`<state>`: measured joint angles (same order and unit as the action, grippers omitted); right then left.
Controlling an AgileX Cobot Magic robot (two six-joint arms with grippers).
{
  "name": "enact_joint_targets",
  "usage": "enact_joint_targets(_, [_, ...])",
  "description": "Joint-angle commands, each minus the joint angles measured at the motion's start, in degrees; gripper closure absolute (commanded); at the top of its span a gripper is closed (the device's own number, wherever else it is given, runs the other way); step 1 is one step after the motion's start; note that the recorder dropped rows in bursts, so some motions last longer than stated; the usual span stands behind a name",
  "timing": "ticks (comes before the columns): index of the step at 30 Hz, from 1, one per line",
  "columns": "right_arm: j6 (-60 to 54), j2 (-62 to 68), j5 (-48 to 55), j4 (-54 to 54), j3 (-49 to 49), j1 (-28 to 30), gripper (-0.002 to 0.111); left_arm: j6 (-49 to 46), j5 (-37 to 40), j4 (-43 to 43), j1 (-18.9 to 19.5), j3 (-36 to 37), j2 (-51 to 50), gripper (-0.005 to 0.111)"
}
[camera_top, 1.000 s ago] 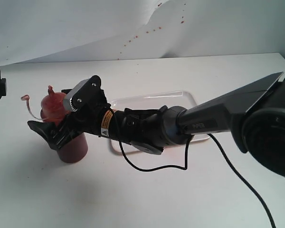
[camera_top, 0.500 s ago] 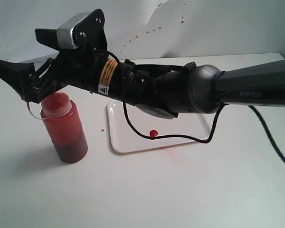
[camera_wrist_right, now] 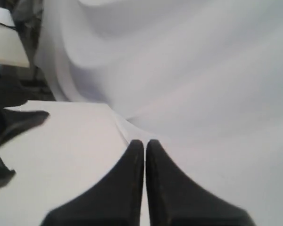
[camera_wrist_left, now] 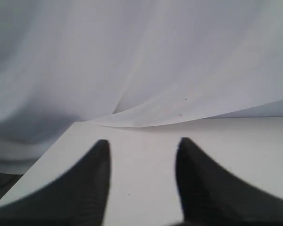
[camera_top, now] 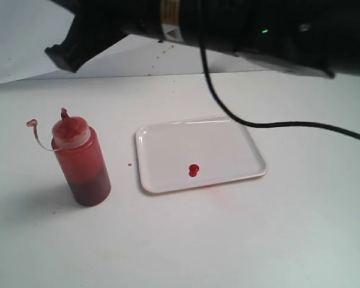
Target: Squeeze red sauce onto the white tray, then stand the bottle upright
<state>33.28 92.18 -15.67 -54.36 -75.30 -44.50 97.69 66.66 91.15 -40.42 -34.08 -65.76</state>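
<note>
- Finding the bottle (camera_top: 81,162) upright on the table (camera_top: 240,240), near the white tray (camera_top: 168,135), not touching it.
- Likely soft, squashy and light, smooth and maybe slippery; best held round the middle of the fat round body, not the thin pointy top (camera_top: 64,113).
- See-through plastic, red inside, darker low down, with a little cap (camera_top: 31,123) on a string.
- Seeing the red sauce (camera_top: 194,170) as a shiny thick blob on the flat, hard tray.
- Showing the left fingers (camera_wrist_left: 92,188) apart, holding nothing, and the right fingers (camera_wrist_right: 127,188) pressed together, holding nothing.
</note>
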Motion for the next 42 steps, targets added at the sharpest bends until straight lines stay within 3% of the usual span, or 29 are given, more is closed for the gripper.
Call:
enact_joint_targets(1, [0.6, -7.9, 12.3, -0.5, 5.2, 0.0, 0.108, 0.4, -0.2, 1.0, -0.2, -0.2, 0.2, 0.107])
enact_joint_targets(6, [0.6, -17.1, 23.5, 0.0, 12.4, 0.0, 0.108, 1.0, -3.1, 2.1, -0.2, -0.2, 0.9, 0.107])
enact_joint_targets(17, [0.9, -37.5, 26.6, -0.5, 29.8, 0.0, 0.108, 7.7, -35.6, 5.5, -0.2, -0.2, 20.7, 0.107])
enact_joint_targets(24, [5.1, -50.0, 26.9, -0.5, 38.8, 0.0, 0.108, 4.9, -54.8, 5.4, -0.2, 0.0, 37.3, 0.107])
enact_joint_targets(33, [5.1, -56.1, 35.5, 1.9, 42.5, -0.1, 0.108, 4.1, -65.0, 5.4, -0.2, 0.0, 49.5, 0.106])
enact_joint_targets(42, [5.1, -56.0, 35.9, 2.5, 42.5, -0.1, 0.108, 4.1, -65.4, 5.4, -0.2, 0.0, 56.3, 0.106])
